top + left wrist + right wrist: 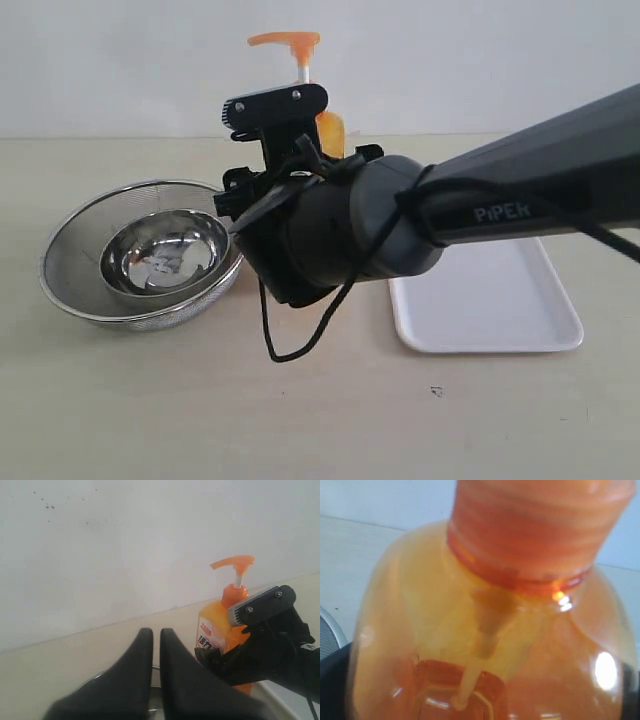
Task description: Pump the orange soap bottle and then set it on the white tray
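Straddling the tall translucent orange plastic soap bottle (331, 132), upright on the table (400, 420) beside the flat white plastic tray (480, 300), my right gripper (216, 634) stands wide, hold unclear to me; next, I judge, clamp and carry across.

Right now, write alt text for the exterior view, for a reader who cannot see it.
A dark robot arm reaches in from the right, its right gripper at the upright orange soap bottle at the back of a beige table. The white tray lies beneath the arm; a steel mesh strainer holding a steel bowl sits to the left.
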{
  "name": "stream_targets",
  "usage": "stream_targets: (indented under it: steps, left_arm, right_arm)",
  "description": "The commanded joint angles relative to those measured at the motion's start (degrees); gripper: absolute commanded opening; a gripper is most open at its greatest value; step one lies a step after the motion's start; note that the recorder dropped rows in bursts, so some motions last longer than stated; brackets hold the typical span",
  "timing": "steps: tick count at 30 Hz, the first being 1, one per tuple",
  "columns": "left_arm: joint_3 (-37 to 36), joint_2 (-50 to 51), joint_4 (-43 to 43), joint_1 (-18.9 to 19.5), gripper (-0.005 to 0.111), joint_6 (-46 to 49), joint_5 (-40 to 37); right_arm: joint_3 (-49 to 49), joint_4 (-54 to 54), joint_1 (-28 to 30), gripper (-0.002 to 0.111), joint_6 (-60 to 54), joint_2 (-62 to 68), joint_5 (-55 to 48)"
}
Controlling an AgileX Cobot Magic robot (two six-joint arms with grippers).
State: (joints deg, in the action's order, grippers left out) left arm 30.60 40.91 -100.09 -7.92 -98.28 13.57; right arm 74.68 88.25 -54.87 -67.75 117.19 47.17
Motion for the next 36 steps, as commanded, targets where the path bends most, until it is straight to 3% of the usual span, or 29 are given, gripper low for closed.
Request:
stream_targets:
  steps: [1,5,10,16,23,28,36]
  left_arm:
    - [-0.1,-0.5,0.1,-0.1,0.005,-0.5,-0.2]
    - [-0.1,-0.5,0.1,-0.1,0.005,-0.5,-1.2]
    - [-0.1,-0.5,0.1,-0.1,0.005,-0.2,-1.5]
    - [-0.1,-0.5,0.1,-0.1,0.005,-0.2,-1.5]
    - [-0.1,-0.5,0.1,-0.1,0.005,-0.2,-1.4]
    - [-0.1,-0.5,0.1,-0.1,0.005,-0.2,-1.4]
    - [-0.1,-0.5,0.1,-0.1,0.005,-0.2,-1.4]
  right_arm:
    - [0.3,3.7,-2.2,0.105,-8.0,-0.7,7.4]
    - [0.3,7.0,-5.9,0.105,-10.7,-3.0,16.7]
    - [0.3,8.3,-12.2,0.105,-15.3,-9.7,16.6]
    - [-2.1,11.7,-18.9,0.105,-30.3,-17.6,22.8]
    - [-17.3,11.7,-19.9,0.105,-32.0,-34.3,22.8]
    - [-24.9,11.7,-18.7,0.105,-39.2,-43.2,22.8]
    - [-29.5,11.7,-18.7,0.105,-40.4,-48.6,22.8]
